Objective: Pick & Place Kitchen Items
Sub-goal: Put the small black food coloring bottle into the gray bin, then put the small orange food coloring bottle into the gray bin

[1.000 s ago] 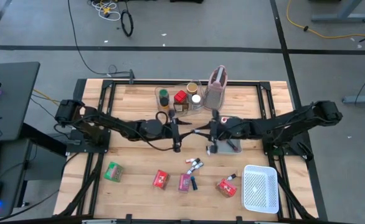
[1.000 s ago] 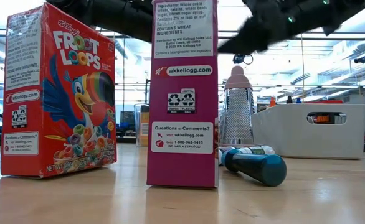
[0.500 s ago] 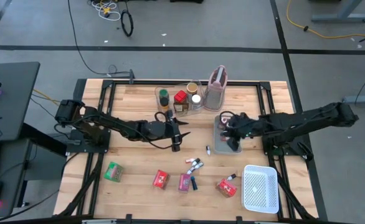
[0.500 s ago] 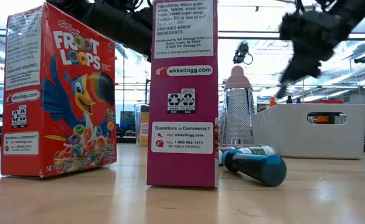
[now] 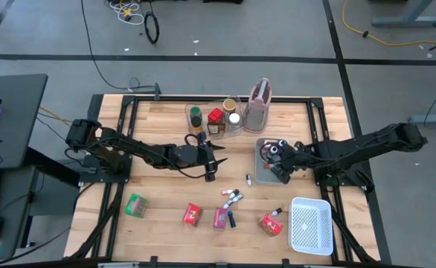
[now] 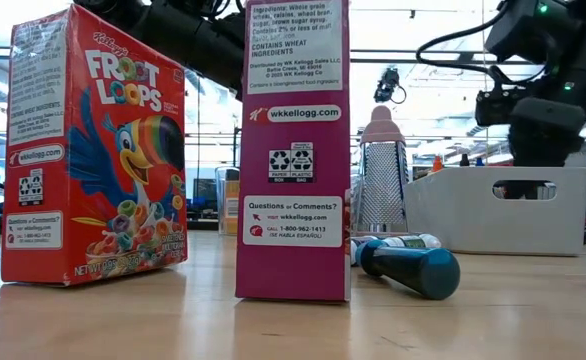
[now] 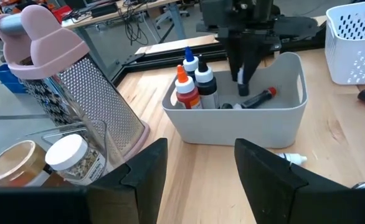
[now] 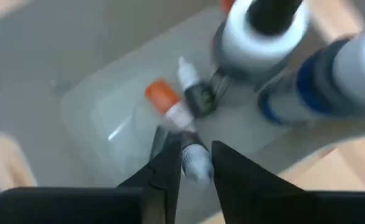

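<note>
A small white-capped bottle (image 8: 195, 160) is held in the right gripper's (image 7: 241, 78) jaws over the grey bin (image 7: 288, 112), for dropping among the bottles there; the left gripper's (image 7: 198, 168) jaws are spread, empty.

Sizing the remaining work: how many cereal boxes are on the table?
4, along the front edge: green box, red box, pink box, second red box beside the white basket. None seems hidden.

Grey concrete floor (image 5: 225, 30), black tape lines, loose cables (image 5: 132, 11); dark desk (image 5: 10, 119) beside wooden table (image 5: 166, 186)
</note>
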### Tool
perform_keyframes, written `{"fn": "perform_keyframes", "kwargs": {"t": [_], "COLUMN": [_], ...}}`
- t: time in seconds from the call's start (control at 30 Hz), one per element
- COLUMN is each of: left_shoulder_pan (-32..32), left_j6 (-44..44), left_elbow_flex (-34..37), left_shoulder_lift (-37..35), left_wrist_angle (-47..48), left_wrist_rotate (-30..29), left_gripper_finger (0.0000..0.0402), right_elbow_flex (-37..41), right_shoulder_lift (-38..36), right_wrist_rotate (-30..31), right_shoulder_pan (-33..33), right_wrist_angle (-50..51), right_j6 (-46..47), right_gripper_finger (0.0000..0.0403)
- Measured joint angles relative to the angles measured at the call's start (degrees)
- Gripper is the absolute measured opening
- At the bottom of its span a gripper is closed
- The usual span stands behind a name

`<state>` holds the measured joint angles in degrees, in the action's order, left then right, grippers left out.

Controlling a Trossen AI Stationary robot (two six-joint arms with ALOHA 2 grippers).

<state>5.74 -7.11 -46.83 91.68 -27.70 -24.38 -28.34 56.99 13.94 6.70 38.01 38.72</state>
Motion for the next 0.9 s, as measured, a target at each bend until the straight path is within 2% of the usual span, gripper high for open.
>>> {"fn": "perform_keyframes", "kwargs": {"t": [0.23,0.43,0.57,0.7,0.8,0.9], "left_shoulder_pan": [0.00,0.00,0.00,0.02,0.00,0.00], "left_j6": [-0.38,-0.38,-0.38,0.52,1.78,1.76], "left_elbow_flex": [0.02,0.04,0.07,0.07,0.07,0.09], "left_shoulder_lift": [0.02,0.02,0.02,0.04,0.08,0.28], "left_wrist_angle": [0.01,0.02,0.02,0.03,0.13,1.27], "left_wrist_rotate": [0.00,0.42,4.62,8.75,10.19,11.63], "left_gripper_finger": [0.0198,0.0198,0.0198,0.0198,0.0198,0.0198], "right_elbow_flex": [0.00,-0.20,-3.15,-8.04,-10.25,-10.04], "right_shoulder_lift": [0.00,0.00,0.00,-0.04,-0.04,-0.07], "right_wrist_rotate": [8.18,7.46,7.40,5.37,4.64,4.41], "right_shoulder_pan": [-0.01,-0.02,-0.02,0.04,0.22,0.72], "right_wrist_angle": [-3.12,-3.70,-3.83,-4.35,-9.23,-17.82], "right_j6": [-0.09,-1.03,-6.55,-7.94,-11.38,-19.22], "right_gripper_finger": [0.0136,0.0171,0.0182,0.0181,0.0176,0.0171]}}
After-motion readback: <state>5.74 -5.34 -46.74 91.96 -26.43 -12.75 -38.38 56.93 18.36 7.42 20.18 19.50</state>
